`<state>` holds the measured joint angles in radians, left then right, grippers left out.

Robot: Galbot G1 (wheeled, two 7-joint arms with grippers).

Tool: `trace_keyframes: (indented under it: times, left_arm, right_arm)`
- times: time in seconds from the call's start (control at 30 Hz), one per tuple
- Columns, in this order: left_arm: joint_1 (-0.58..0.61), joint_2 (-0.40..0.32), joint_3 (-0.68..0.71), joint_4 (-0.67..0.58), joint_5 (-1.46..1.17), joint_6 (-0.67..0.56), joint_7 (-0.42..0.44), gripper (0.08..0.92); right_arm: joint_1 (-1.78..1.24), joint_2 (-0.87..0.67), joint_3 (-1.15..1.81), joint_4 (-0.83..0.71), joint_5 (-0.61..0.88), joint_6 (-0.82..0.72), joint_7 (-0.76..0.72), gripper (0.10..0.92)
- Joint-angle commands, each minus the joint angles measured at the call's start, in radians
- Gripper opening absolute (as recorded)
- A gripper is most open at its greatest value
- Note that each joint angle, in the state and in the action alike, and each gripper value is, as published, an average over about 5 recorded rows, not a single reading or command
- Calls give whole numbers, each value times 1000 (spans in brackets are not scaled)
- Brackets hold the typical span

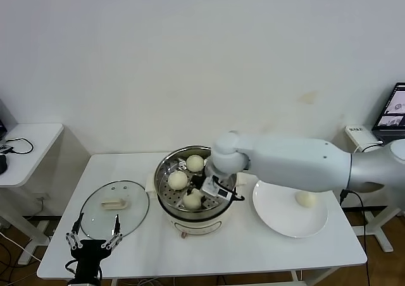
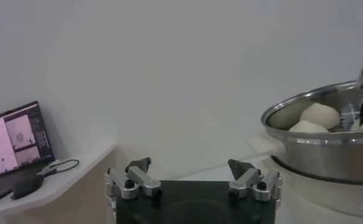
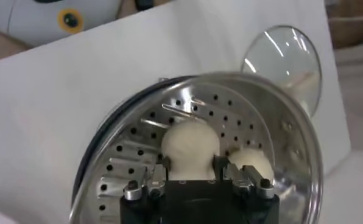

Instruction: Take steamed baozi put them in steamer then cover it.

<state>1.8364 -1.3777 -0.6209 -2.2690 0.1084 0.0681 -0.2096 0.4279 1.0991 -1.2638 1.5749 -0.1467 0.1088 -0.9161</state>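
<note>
Right gripper (image 1: 204, 192): down inside the steamer (image 1: 166, 172), jaws opening around a baozi (image 3: 190, 145) at the near side of the perforated floor
Left gripper (image 1: 95, 236): parked raised at the table's (image 1: 266, 248) front-left edge, near the glass lid (image 1: 115, 209), jaws spread wide, holding nothing
Other buns: two more in the basket, one toward the back (image 1: 195, 163), one toward the left (image 1: 178, 180); fourth baozi (image 1: 305, 199) alone on the white plate (image 1: 278, 219) to the right
Progress, as judged: third bun being set down, one left to fetch, lid not yet on
Risk on release: soft dough may cling to a finger and lift or roll when pulling away
Risk of crowding: neighbouring bun just beside; a sideways exit could nudge it or clip the steel rim
Risk later: little floor left for the fourth bun; a bun riding high could stop the lid seating
</note>
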Motion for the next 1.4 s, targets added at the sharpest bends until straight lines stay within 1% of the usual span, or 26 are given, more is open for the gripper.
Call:
trace_keyframes:
  times: [0.03,0.13,0.27,0.37,0.47,0.6,0.8,0.9,1.03,1.2,1.4]
  left_arm:
    - [0,0,1,-1,0,-1,0,823]
    - [0,2,1,-2,0,-1,0,823]
    - [-3,5,4,-1,0,-1,0,823]
    - [-5,9,6,0,0,-1,1,823]
    - [-8,16,8,1,-1,-1,2,823]
    - [-11,27,10,2,-1,-1,3,823]
    - [-13,48,15,1,-5,-2,5,823]
    - [-17,57,21,2,-6,-3,6,823]
    - [-24,67,31,5,-6,-2,9,823]
    - [-28,77,40,9,-5,0,12,823]
    - [-23,80,40,12,-2,1,15,823]
  right_arm:
    - [-18,29,-6,-2,-82,56,10,519]
    - [-2,15,3,-2,-81,61,8,589]
    - [25,-24,28,-2,-72,65,7,710]
    - [43,-68,67,-1,-52,60,3,784]
    - [61,-123,120,-8,-38,50,-5,817]
    - [97,-201,170,-28,-2,0,-32,822]
    - [112,-373,195,-39,108,-197,-115,823]
    - [69,-486,228,-30,113,-273,-132,823]
    - [-60,-623,312,-3,99,-353,-119,823]
    - [-342,-740,487,9,48,-362,-106,823]
    - [-568,-751,648,-38,-15,-333,-93,823]
